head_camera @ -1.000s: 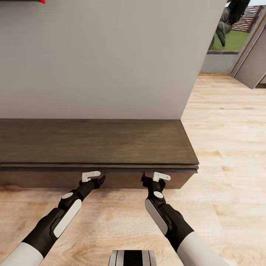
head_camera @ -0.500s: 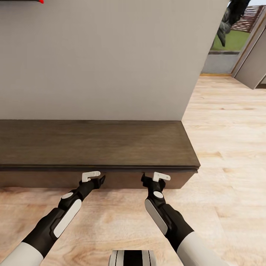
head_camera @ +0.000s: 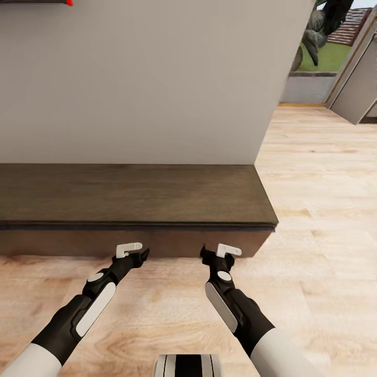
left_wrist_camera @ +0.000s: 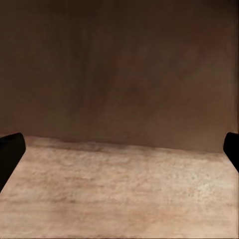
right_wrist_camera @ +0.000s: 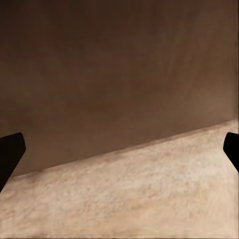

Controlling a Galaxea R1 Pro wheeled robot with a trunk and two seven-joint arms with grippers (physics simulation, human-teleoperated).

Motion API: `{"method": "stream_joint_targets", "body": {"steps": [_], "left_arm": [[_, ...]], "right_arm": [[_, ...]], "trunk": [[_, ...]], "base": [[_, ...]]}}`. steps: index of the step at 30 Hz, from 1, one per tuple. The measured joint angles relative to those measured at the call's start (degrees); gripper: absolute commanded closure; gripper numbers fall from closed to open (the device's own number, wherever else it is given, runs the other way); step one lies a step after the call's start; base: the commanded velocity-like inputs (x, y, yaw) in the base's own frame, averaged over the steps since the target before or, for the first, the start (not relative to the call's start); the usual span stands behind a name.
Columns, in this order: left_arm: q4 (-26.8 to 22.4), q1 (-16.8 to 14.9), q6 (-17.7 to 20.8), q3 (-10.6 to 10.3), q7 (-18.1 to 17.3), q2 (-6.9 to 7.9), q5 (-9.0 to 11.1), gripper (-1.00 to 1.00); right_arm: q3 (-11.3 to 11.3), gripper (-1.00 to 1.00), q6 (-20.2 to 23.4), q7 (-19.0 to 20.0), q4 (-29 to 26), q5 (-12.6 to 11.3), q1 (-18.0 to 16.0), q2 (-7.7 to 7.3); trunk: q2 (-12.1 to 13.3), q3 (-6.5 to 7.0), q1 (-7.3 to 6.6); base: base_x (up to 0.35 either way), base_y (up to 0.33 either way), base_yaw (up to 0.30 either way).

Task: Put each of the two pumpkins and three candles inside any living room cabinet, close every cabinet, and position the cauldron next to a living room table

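The cabinet (head_camera: 131, 193) is dark-brown wood with a matt, finely grained top and flat, smooth fronts. The floor (head_camera: 324, 209) is light wood plank with visible grain and a low sheen. The wall (head_camera: 146, 78) is a plain matt grey surface. Both arms carry smooth black and white casings resembling moulded plastic.

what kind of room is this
Probably a living room at home: a long, low dark-brown wooden cabinet against a plain grey wall, light wood plank floor, and a glass door onto a garden.
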Motion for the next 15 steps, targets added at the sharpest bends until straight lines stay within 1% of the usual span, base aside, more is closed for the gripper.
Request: {"method": "stream_joint_targets", "body": {"steps": [8, 9, 10, 12, 13, 14, 15], "left_arm": [[0.1, 0.0, 0.4, 0.0, 0.0, -0.06, 0.4, -1.0], [0.1, 0.0, 1.1, 0.1, 0.0, -0.07, 0.5, -1.0], [0.1, 0.0, 2.1, 0.1, 0.0, -0.08, 0.5, -1.0], [0.0, 0.0, 5.3, 0.3, 0.1, -0.1, 0.6, -1.0], [-0.2, 0.0, 7.4, 0.9, 0.1, -0.06, 0.6, -1.0], [-0.6, 0.0, 9.7, 2.2, 0.1, -0.05, 0.6, -1.0], [-1.1, 0.0, 12.6, 3.8, 0.1, -0.06, 0.6, -1.0]], "right_arm": [[0.0, -1.0, 0.3, 0.0, 0.0, -0.1, 0.0, -0.02], [0.0, -1.0, 0.5, -0.1, 0.0, -0.1, 0.0, -0.04], [0.0, -1.0, 0.6, -0.1, 0.0, -0.1, 0.0, -0.06], [0.0, -1.0, 1.0, -0.2, 0.0, -0.2, 0.0, -0.07], [-0.1, -1.0, 1.4, -0.2, 0.1, -0.3, 0.0, -0.1], [-0.2, -1.0, 2.4, -0.3, 0.1, -0.4, 0.0, -0.12], [-0.2, -1.0, 3.8, -0.3, 0.1, -0.5, 0.0, -0.14]], "trunk": [[0.0, 0.0, 0.0], [0.0, 0.0, 0.01], [0.0, 0.0, 0.01], [0.0, 0.0, 0.01], [0.0, 0.0, 0.01], [0.0, 0.0, 0.01], [0.0, 0.0, 0.01]], "base": [[-0.289, 0.0, 0.0], [-0.324, 0.0, 0.0], [-0.329, 0.0, 0.0], [-0.333, 0.0, 0.0], [-0.335, 0.0, 0.0], [-0.336, 0.0, 0.0], [-0.337, 0.0, 0.0]]}}
